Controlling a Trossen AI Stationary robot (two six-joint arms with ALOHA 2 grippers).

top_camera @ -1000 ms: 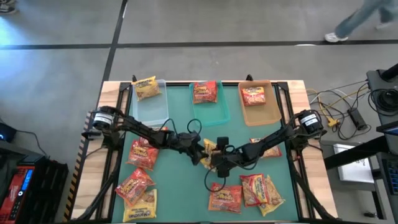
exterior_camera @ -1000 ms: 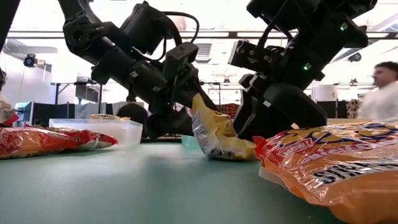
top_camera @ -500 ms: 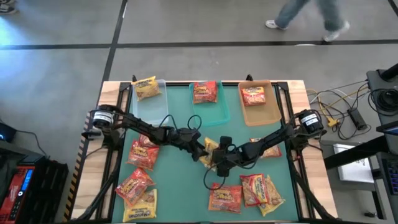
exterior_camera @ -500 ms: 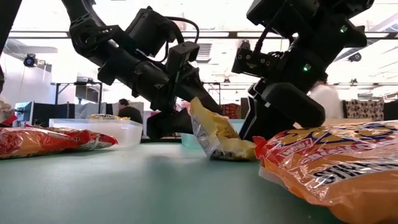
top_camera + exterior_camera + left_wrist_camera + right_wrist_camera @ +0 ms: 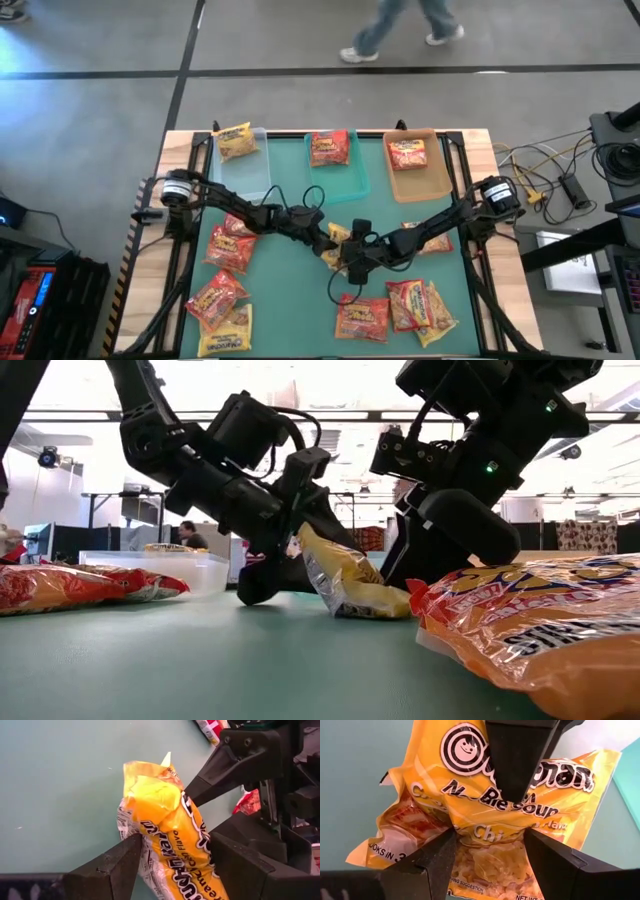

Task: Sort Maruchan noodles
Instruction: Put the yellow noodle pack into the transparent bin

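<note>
You had both grippers meeting at the middle of the green table mat (image 5: 290, 290), on one yellow noodle packet (image 5: 338, 244). Your left gripper (image 5: 172, 862) was part open around that packet: the packet stood on edge between its two fingers (image 5: 112, 870), touching both, with the crimped top sticking out past the fingertips. In the low view the packet (image 5: 345, 575) leaned tilted, its lower end resting on the mat and its upper end at the left gripper (image 5: 290, 535).

Your right gripper (image 5: 490, 847) came at the same packet from the other side. Its two fingers (image 5: 427, 862) pressed against the printed face of the packet (image 5: 485, 820), which bulged between them, so it gripped the packet too. One dark finger of the left gripper crossed the packet's logo just beyond your right fingertips.

Away from the fingers, you had a yellow packet (image 5: 233, 141) lying at the clear tray (image 5: 245, 180), a red packet (image 5: 329, 148) in the teal tray (image 5: 350, 180), and another red packet (image 5: 407, 154) in the tan tray (image 5: 425, 180). Loose packets lay in a cluster on the left arm's side (image 5: 222, 290) and another on the right arm's side (image 5: 400, 305), well apart from both grippers. A person's legs (image 5: 400, 25) crossed the floor beyond the table.
</note>
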